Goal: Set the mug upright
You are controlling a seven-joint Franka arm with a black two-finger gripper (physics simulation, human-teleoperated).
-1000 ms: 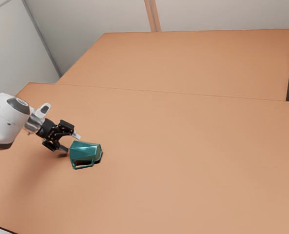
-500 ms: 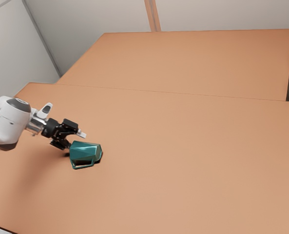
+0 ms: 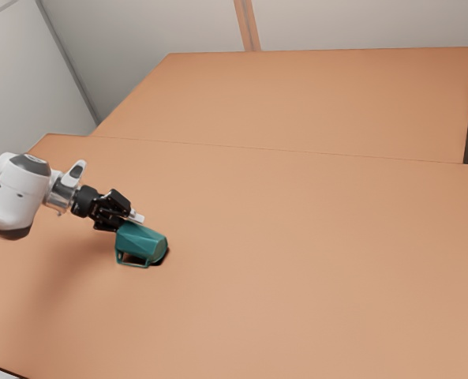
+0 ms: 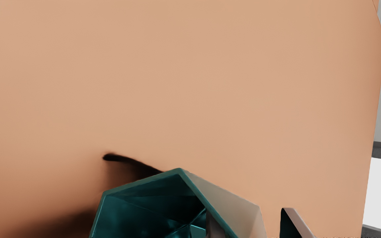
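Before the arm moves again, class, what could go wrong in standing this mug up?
The mug lies on its side with the tool at its open end, so it might roll or swing instead of standing.
Its handle sits low along its side and could catch on the table as the mug turns.
Part of the tool reaches inside the rim, so backing out might drag it.

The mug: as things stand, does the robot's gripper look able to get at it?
Yes, it seems so: the mug lies with its mouth toward the gripper, one finger is inside, the other outside, and nothing visible blocks them.
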